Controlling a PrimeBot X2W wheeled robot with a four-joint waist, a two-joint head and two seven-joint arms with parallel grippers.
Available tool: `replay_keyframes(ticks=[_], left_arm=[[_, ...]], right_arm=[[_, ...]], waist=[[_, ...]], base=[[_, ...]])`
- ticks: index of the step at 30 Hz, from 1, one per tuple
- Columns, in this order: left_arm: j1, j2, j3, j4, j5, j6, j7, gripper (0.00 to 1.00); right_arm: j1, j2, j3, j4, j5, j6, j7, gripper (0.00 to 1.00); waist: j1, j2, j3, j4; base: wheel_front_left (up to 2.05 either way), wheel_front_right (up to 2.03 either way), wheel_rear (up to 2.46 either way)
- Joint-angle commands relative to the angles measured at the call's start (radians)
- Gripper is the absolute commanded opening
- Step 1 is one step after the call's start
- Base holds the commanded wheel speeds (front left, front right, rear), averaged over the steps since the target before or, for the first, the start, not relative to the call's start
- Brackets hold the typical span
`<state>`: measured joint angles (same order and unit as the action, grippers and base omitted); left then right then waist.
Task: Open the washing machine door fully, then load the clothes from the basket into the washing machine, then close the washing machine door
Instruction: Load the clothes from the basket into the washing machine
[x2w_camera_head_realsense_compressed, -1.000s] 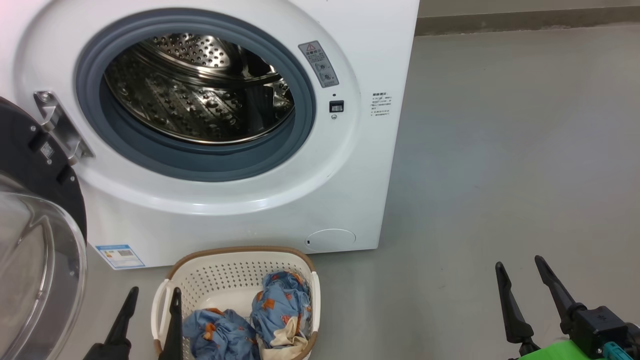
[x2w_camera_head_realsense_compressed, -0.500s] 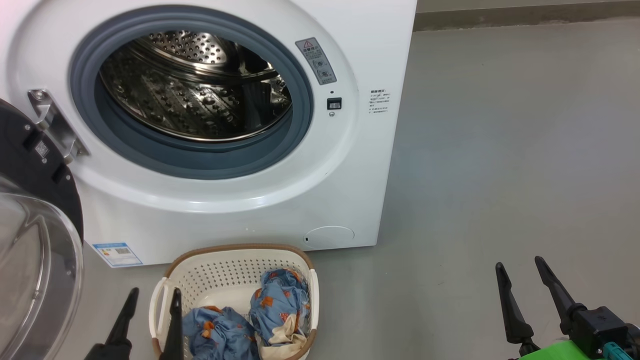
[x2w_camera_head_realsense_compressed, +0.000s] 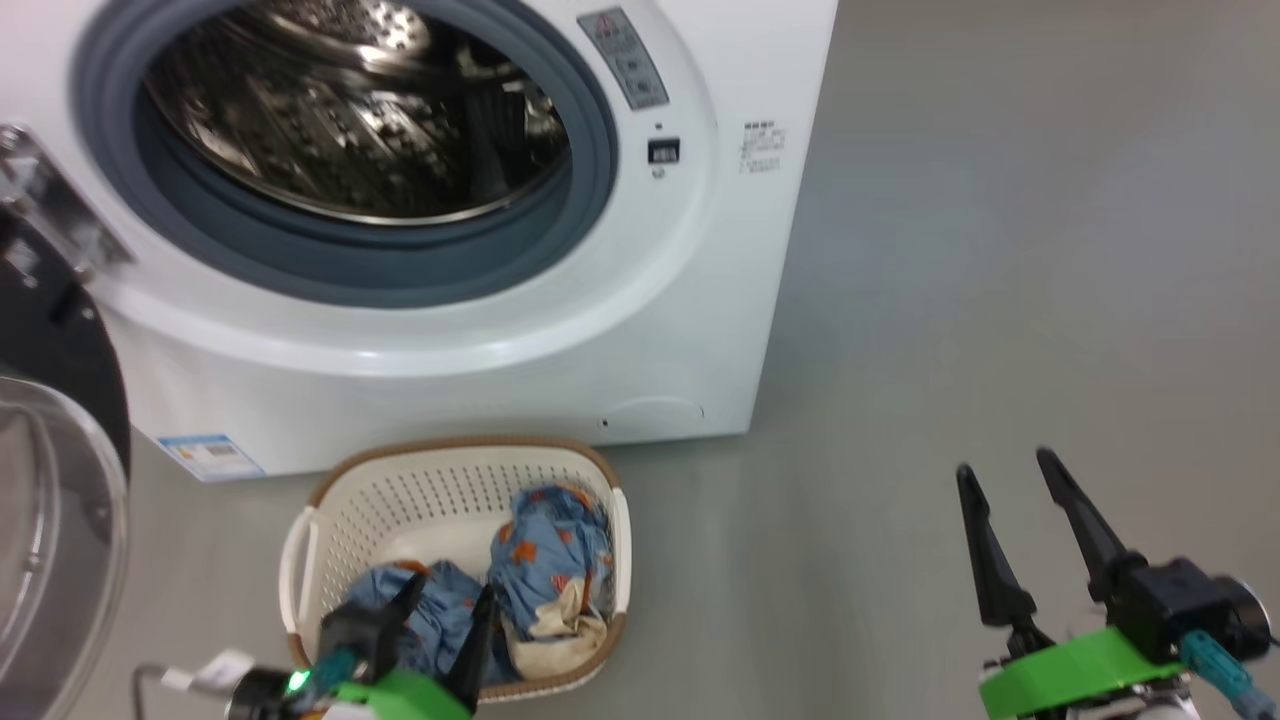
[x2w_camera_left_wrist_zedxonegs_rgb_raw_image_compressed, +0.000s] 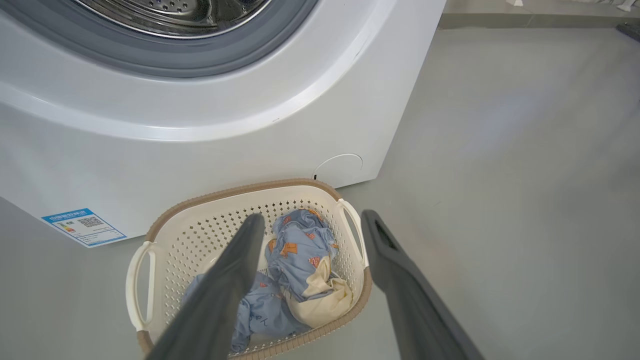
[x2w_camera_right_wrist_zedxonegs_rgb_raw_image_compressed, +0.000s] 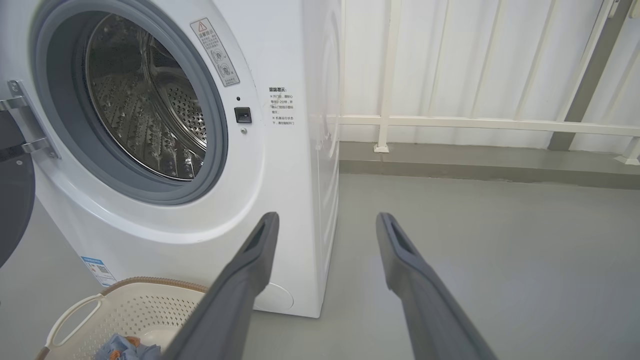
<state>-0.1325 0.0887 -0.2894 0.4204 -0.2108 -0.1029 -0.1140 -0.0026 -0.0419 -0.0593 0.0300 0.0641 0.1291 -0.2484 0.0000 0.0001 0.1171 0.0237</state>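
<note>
My left gripper (x2w_camera_head_realsense_compressed: 450, 592) hangs wide open over the light blue, orange-printed clothes (x2w_camera_head_realsense_compressed: 545, 548) in the cream perforated plastic basket (x2w_camera_head_realsense_compressed: 450, 448), right gripper (x2w_camera_head_realsense_compressed: 1005, 470) open well right of it, and I fear a shallow pinch snagging the basket wall or dropping a bundle.

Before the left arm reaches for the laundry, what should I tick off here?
1. Round black-rimmed glass washing machine door stands clear of the opening: ok.
2. Door fully open: cannot tell, cut off.
3. Steel drum unobstructed: ok.
4. Light blue printed clothes in cream perforated plastic basket: ok.
5. Left gripper open, pointing at the clothes: ok.
6. Right gripper open, over grey floor: ok.
</note>
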Motion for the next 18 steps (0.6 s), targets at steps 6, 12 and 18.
replay_keyframes(ticks=[6,12,18], left_arm=[[-0.225,-0.009,-0.065,0.245,-0.009,-0.023,0.009,1.00],[-0.421,-0.026,-0.198,0.518,-0.052,-0.027,0.011,1.00],[-0.541,0.007,-0.268,0.656,-0.129,-0.028,0.008,1.00]], right_arm=[[-0.112,-0.008,0.072,-0.030,0.018,0.002,-0.011,1.00],[-0.212,-0.008,0.135,-0.033,0.035,0.002,-0.013,1.00],[-0.291,-0.008,0.169,-0.068,0.074,0.002,-0.013,1.00]], waist=[[0.0000,-0.0001,0.161,-0.046],[0.0000,-0.0001,0.307,-0.116],[0.0000,-0.0001,0.439,-0.202]], base=[[0.00,0.00,0.00],[0.00,0.00,0.00],[0.00,0.00,0.00]])
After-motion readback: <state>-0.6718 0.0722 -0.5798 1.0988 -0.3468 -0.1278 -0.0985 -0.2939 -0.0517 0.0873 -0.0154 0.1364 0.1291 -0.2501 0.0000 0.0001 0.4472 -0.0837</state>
